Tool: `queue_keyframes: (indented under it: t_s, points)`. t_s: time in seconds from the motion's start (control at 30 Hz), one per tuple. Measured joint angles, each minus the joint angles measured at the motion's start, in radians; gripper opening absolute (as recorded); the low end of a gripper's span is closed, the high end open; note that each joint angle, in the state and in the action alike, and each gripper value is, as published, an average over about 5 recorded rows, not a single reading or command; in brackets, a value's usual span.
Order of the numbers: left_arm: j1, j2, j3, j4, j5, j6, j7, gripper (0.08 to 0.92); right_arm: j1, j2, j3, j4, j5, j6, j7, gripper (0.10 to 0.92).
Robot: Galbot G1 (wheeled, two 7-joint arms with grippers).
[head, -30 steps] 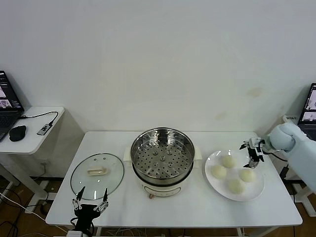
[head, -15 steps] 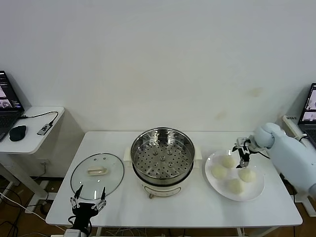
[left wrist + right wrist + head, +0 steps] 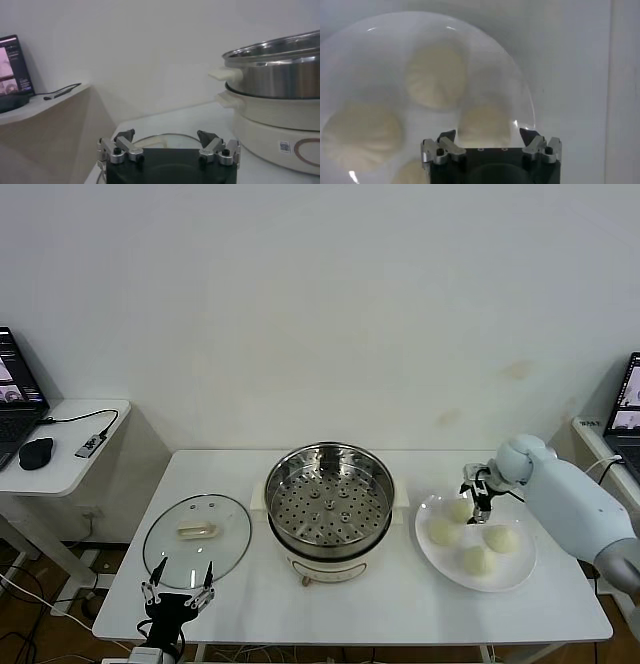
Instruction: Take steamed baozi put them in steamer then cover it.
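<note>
Head view: four steamed baozi [image 3: 461, 509] are seen on a white plate [image 3: 517, 572] to the right of the empty steamer [image 3: 329, 496]. The right gripper [image 3: 478, 498] is positioned over the rearmost bun. The cover [image 3: 197, 540] lies flat on the table [image 3: 400, 599], left of the steamer.

Left wrist view: the left gripper [image 3: 168, 144] is spread, empty, near the cover.

Right wrist view: the right gripper's fingers [image 3: 446, 136] are spread about a bun, not yet pinching it.
</note>
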Motion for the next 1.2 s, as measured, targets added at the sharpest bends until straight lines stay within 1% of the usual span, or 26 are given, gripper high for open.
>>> queue_keyframes:
  t_s: [0.27, 0.43, 0.63, 0.97, 1.2]
  points:
    - [-0.001, -0.004, 0.004, 0.001, 0.000, 0.000, 0.002, 0.823, -0.009, -0.003, -0.002, -0.005, -0.008, -0.005, 0.004, 0.696]
    - [-0.002, 0.000, 0.006, 0.000, 0.003, 0.001, 0.001, 0.823, -0.014, -0.002, -0.002, -0.007, -0.012, -0.005, 0.011, 0.626]
    - [0.001, 0.007, 0.003, -0.008, 0.004, 0.001, 0.001, 0.823, -0.015, -0.010, -0.004, 0.002, -0.007, -0.005, 0.018, 0.574]
    - [0.010, 0.000, 0.003, -0.012, 0.001, -0.002, -0.001, 0.823, -0.010, -0.037, -0.011, 0.045, 0.023, -0.014, 0.019, 0.518]
    - [0.008, 0.002, 0.013, -0.017, -0.001, 0.003, -0.001, 0.823, 0.022, -0.094, -0.039, 0.126, 0.080, -0.030, 0.007, 0.503]
